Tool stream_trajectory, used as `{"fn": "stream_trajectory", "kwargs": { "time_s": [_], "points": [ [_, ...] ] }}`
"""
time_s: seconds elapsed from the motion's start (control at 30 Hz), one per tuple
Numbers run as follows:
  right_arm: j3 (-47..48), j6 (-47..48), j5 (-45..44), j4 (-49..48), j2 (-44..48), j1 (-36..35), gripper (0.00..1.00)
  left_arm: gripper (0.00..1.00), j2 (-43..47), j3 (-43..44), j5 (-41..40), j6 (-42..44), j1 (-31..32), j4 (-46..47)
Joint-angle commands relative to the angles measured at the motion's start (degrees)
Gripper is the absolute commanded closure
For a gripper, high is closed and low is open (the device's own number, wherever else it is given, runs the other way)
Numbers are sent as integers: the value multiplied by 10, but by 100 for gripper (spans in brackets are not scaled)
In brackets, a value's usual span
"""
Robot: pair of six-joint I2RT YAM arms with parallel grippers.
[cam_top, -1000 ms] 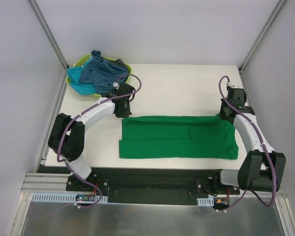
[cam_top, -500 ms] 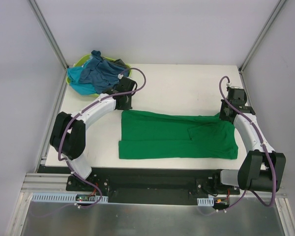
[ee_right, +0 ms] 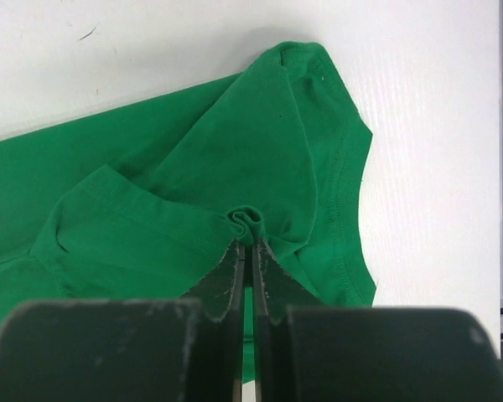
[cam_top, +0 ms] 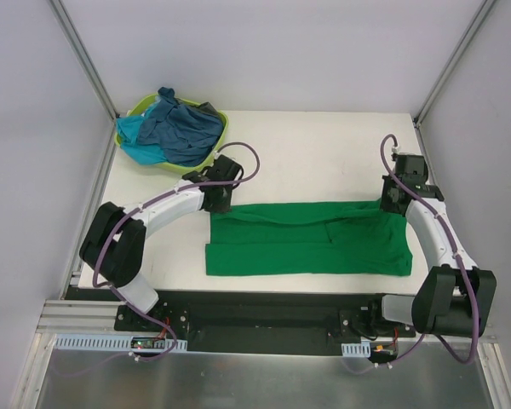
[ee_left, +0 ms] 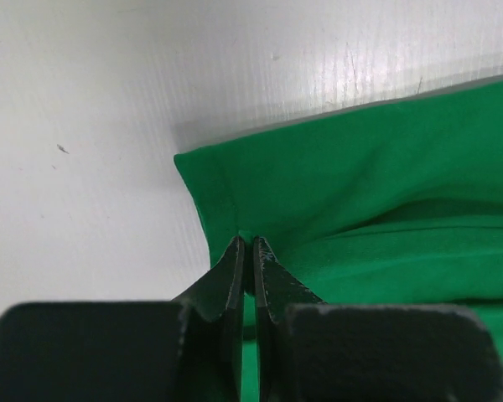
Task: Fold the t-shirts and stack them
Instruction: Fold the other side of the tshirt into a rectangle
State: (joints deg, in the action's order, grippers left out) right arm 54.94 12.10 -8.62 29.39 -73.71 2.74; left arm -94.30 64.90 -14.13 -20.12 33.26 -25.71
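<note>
A bright green t-shirt [cam_top: 307, 237] lies stretched left to right across the white table [cam_top: 307, 153], folded lengthwise. My left gripper [cam_top: 219, 203] is shut on its far left corner; in the left wrist view the green cloth [ee_left: 360, 201] is pinched at the gripper [ee_left: 245, 243]. My right gripper [cam_top: 393, 203] is shut on the shirt's far right corner; the right wrist view shows a bunched fold of green cloth [ee_right: 248, 218] caught at the gripper [ee_right: 248, 244], with the sleeve [ee_right: 318, 167] spread beyond. More t-shirts, dusty blue [cam_top: 180, 128] and turquoise [cam_top: 136, 136], sit heaped in the basket.
A lime-green plastic basket [cam_top: 218, 138] stands at the table's far left corner. Grey walls and metal posts [cam_top: 83, 60] enclose the table. The black arm-base rail [cam_top: 272, 311] runs along the near edge.
My left gripper lifted the shirt's far left corner away from me, then came back toward me and down. The far edge is still held up between my grippers. The right arm barely moved.
</note>
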Motion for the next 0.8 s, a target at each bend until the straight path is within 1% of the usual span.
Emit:
{"fn": "stream_trajectory", "kwargs": {
  "time_s": [0.0, 0.13, 0.3, 0.43, 0.57, 0.6, 0.63, 0.7, 0.73, 0.77],
  "points": [
    [10, 14, -19, 23, 37, 4, 100, 100, 44, -28, -24, -14, 3, 3],
    [2, 14, 3, 23, 39, 4, 99, 100, 47, -43, -22, -17, 3, 2],
    [-4, 13, -13, 33, 36, 5, 99, 100, 54, -61, -12, -20, 3, 3],
    [-8, -1, 33, 30, 32, 7, 97, 100, 49, -69, -11, -33, 5, 5],
    [-30, -28, 38, 34, 25, 7, 95, 100, 38, -73, -3, -43, 7, 3],
    [-36, -37, 34, 37, 24, 6, 95, 95, 37, -77, 1, -47, 8, 4],
    [-44, -49, 27, 40, 24, 7, 94, 93, 39, -79, 2, -51, 9, 4],
    [-56, -59, 25, 47, 28, 7, 90, 94, 48, -90, 1, -57, 15, 4],
    [-62, -69, 20, 52, 31, 7, 89, 92, 54, -94, -7, -62, 19, 2],
    [-65, -80, 14, 61, 36, 7, 88, 88, 61, -101, -17, -66, 19, -2]
  ]
}}
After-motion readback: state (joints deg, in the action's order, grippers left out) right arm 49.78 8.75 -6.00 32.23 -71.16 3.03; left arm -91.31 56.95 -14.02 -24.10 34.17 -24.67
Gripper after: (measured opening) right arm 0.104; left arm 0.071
